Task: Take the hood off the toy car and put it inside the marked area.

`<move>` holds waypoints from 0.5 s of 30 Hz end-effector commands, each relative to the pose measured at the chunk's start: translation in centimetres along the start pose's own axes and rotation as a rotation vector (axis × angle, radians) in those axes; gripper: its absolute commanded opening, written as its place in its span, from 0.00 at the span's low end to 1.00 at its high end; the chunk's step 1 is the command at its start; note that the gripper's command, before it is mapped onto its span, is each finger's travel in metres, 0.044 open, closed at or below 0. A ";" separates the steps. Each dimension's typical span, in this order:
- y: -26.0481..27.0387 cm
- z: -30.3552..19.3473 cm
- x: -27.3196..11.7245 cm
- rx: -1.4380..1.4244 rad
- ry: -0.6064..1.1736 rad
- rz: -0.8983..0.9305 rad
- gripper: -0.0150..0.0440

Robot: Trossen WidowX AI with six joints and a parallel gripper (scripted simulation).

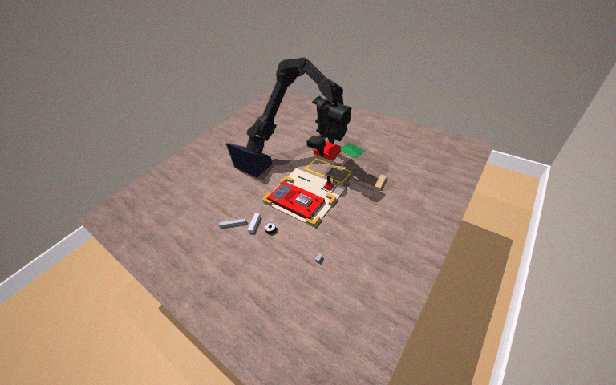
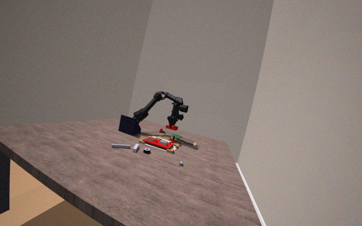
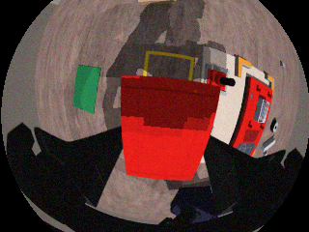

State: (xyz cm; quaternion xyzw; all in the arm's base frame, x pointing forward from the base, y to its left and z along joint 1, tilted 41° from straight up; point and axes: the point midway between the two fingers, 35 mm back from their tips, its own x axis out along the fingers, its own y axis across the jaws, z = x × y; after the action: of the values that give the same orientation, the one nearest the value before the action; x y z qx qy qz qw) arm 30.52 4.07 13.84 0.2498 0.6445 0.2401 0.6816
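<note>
The red hood (image 1: 331, 151) (image 2: 171, 127) (image 3: 161, 150) is in the air, level as far as I can tell. My gripper (image 1: 326, 146) (image 2: 172, 125) (image 3: 165, 134) is shut on it, with a black finger on each side. The marked area, a yellow outline (image 1: 310, 163) (image 3: 170, 54), lies on the table beside the board; in the wrist view the hood hides its near part. The hood's height above the table is hard to judge. The red toy car (image 1: 310, 207) (image 2: 153, 142) sits between orange corner pieces, its grey engine block (image 1: 303, 198) (image 3: 263, 111) uncovered.
The cream board (image 1: 309, 179) (image 3: 232, 103) carries a small red part with an upright black peg (image 1: 329, 180) (image 3: 227, 81). A green plate (image 1: 352, 149) (image 3: 88, 89), wooden block (image 1: 381, 181), grey bars (image 1: 232, 223) (image 1: 254, 223) and wheel (image 1: 269, 228) lie around. Another red part (image 2: 161, 130) lies behind.
</note>
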 end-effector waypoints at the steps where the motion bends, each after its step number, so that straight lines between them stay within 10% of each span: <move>1: 0.1 -0.1 0.1 0.012 -0.001 0.006 0.25; 15: 0.1 0.0 1.4 0.012 -0.001 0.005 0.25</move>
State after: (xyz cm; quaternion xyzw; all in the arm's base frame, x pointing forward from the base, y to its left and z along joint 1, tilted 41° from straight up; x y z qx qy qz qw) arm 30.57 4.84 13.00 0.2512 0.6450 0.2378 0.6814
